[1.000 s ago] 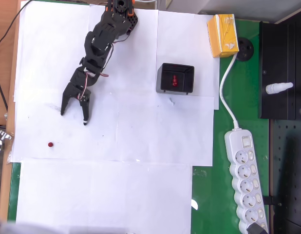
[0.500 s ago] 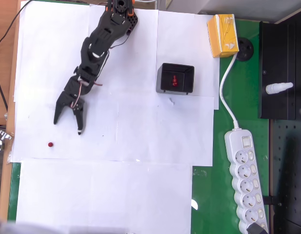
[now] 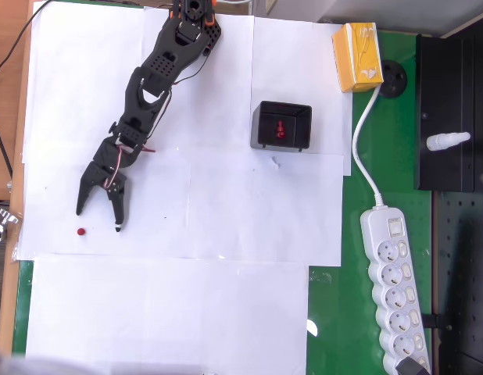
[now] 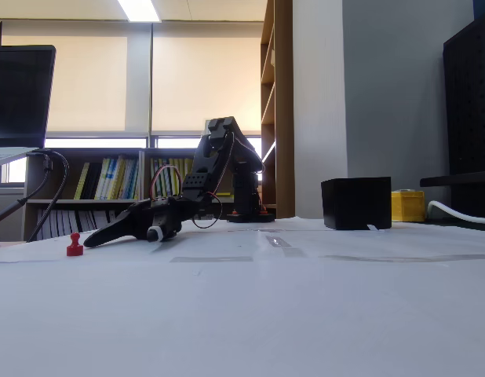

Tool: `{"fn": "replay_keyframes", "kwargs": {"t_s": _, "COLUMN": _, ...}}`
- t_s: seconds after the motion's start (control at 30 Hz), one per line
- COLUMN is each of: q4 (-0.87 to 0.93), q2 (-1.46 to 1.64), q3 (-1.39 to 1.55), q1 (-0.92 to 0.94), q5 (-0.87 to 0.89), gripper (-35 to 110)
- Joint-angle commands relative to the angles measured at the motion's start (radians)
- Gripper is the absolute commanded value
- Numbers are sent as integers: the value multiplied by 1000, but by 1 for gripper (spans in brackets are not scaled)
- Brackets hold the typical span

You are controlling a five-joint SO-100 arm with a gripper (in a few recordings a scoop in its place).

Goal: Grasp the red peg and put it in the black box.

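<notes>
The red peg (image 3: 82, 232) stands upright on the white paper of the desk, far to the left of the black box (image 3: 281, 126) in the overhead view. The gripper (image 3: 98, 219) hovers just beside the peg, up and to the right of it, jaws spread and empty, their tips pointing toward it.

Readable text: none that I can make out in either view.
Yellow carton (image 3: 357, 56): print on it too blurred for me to read.
Power strip (image 3: 395, 293): no lettering I can see.
Books (image 4: 109, 181) on the shelf behind me: spines too small to read.
</notes>
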Motion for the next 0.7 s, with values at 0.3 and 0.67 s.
{"fn": "replay_keyframes", "kwargs": {"t_s": 0.3, "q4": 126, "q2": 92, "q3": 287, "q1": 20, "q5": -18, "gripper": 41}}
{"fn": "replay_keyframes", "kwargs": {"t_s": 0.67, "q4": 146, "q2": 126, "q3": 347, "q1": 3, "q5": -14, "gripper": 41}}
